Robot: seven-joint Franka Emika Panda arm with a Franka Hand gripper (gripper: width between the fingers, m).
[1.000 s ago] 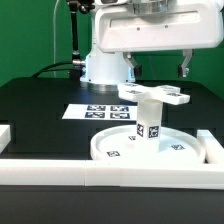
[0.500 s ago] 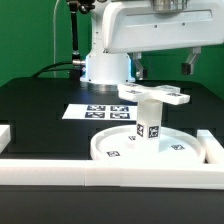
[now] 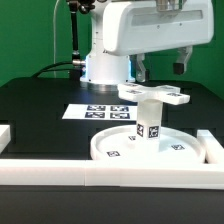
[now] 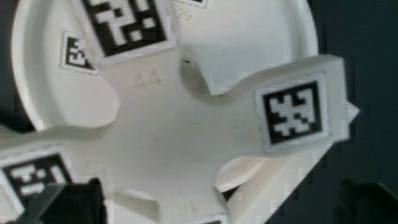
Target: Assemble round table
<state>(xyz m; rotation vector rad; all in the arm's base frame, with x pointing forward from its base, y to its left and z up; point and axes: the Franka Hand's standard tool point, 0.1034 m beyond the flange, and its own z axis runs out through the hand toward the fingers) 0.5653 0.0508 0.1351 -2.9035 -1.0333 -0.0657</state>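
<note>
White plastic cross piece (image 3: 155,95) is sitting flat on the short cylinder (image 3: 148,124), which is standing upright in the middle of the round disc (image 3: 112,150). Your gripper (image 3: 161,72) is hovering just above the cross, fingers spread, gripping nothing. Over the last second it is shifting slightly overhead while the parts are staying put. Judgement: you are hovering open above a stack that is looking fully assembled.

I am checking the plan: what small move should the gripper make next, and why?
Probably keep turning, then lower and close on the cross-shaped piece: the gripper hangs open above it, holding nothing, and the piece sits on the upright cylinder.
</note>
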